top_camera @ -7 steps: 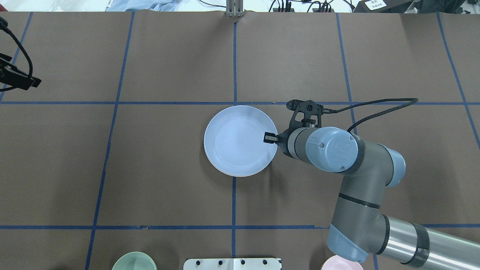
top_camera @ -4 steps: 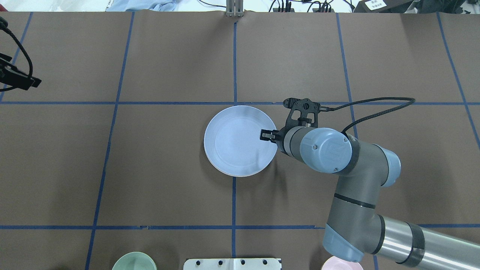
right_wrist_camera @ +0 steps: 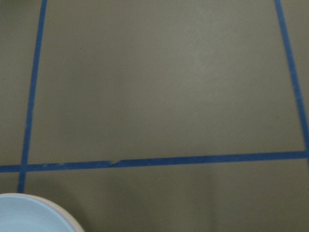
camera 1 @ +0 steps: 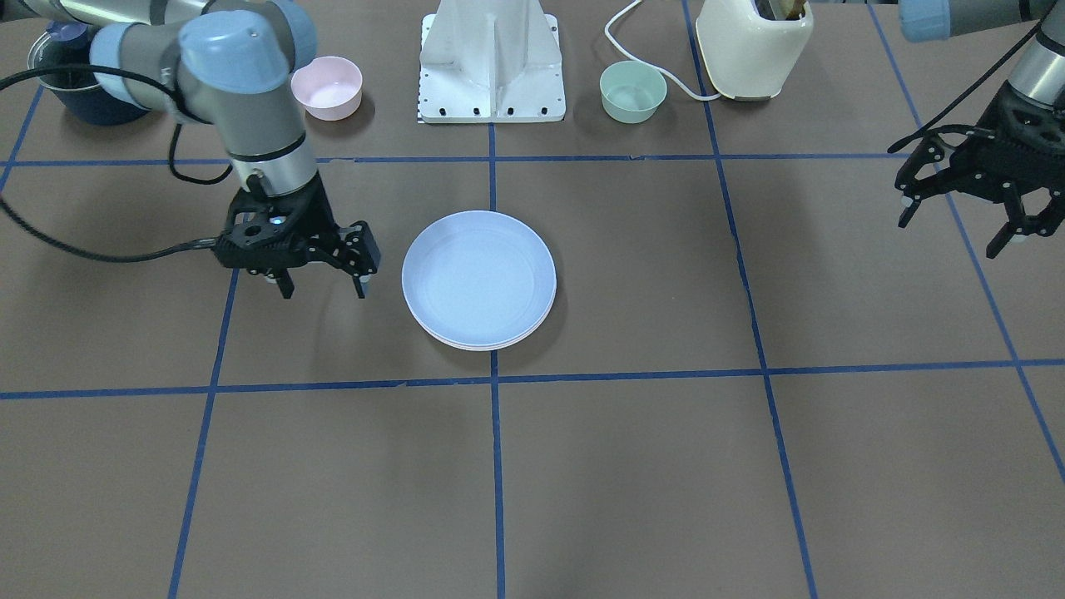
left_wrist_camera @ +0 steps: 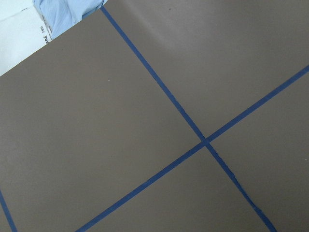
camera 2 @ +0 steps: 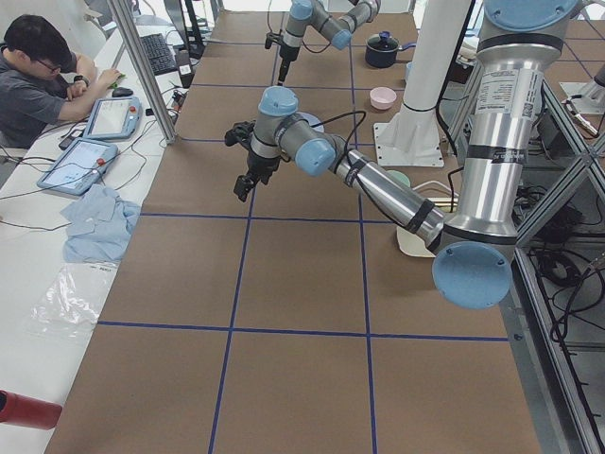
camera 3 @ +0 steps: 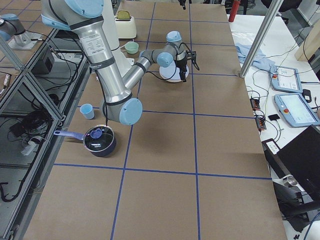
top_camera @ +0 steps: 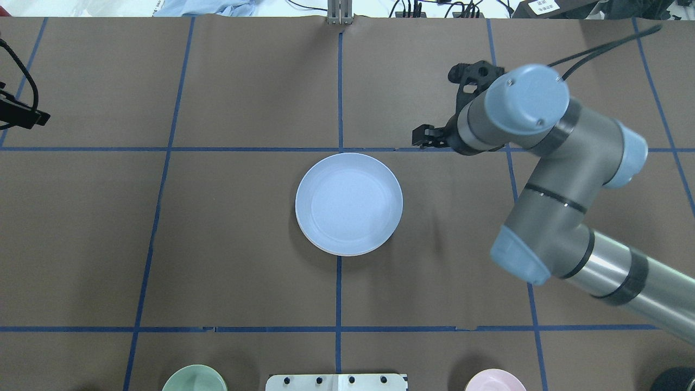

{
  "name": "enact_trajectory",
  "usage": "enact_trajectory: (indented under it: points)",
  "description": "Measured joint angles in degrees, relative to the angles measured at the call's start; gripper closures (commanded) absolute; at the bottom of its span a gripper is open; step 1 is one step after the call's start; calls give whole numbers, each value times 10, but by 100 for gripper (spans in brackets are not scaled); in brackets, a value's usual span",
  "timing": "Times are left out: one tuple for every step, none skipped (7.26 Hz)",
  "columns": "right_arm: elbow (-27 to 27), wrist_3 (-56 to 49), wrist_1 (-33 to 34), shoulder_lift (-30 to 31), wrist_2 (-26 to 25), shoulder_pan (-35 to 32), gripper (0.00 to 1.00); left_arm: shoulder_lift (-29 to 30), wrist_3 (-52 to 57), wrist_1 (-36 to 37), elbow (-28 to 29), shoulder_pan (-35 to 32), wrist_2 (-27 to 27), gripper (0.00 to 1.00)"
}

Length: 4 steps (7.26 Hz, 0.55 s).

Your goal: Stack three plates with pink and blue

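Closest to the robot's base, you have the white mounting plate (top_camera: pixel 336 382) at the edge of the tabletop (top_camera: pixel 244 244). The small green bowl (top_camera: pixel 194 378) sits on its left and the small pink bowl (top_camera: pixel 495 380) on its right. Both stand apart from it and well short of the plates.

Farther out, at the middle of the tabletop, the plates lie in one stack on a blue tape line. The blue plate (top_camera: pixel 348 203) is on top, lying flat. From your side of the table you can see the paler rims of the lower plates (camera 1: pixel 482 345) peeking out under its near edge. Their colours are hard to tell apart there.

Beyond the stack and to the robot's right, the right gripper (camera 1: pixel 324 287) hangs above the tabletop with its fingers spread and nothing between them. It is clear of the plates, not touching them. Its wrist camera catches only a sliver of the blue rim in its lower left corner.

Well off to the robot's left, the left gripper (camera 1: pixel 953 233) is raised too, fingers spread and empty. Its wrist camera shows mostly bare tabletop and crossing tape.
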<state>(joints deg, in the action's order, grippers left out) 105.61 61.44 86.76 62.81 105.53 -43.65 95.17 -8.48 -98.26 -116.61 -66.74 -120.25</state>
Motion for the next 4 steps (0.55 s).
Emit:
enact_trajectory:
  points:
    - [0,-92,35,5,58,-63,0,-11,1,2,9,-6,1,0]
    - [0,-193,72,15,104,-125,0,-17,7,4,25,-23,2,0]
    - [-2,-307,106,34,140,-187,0,-19,18,6,49,-57,1,0]
    - [-4,-418,130,61,173,-246,0,-20,37,9,76,-93,-2,0]
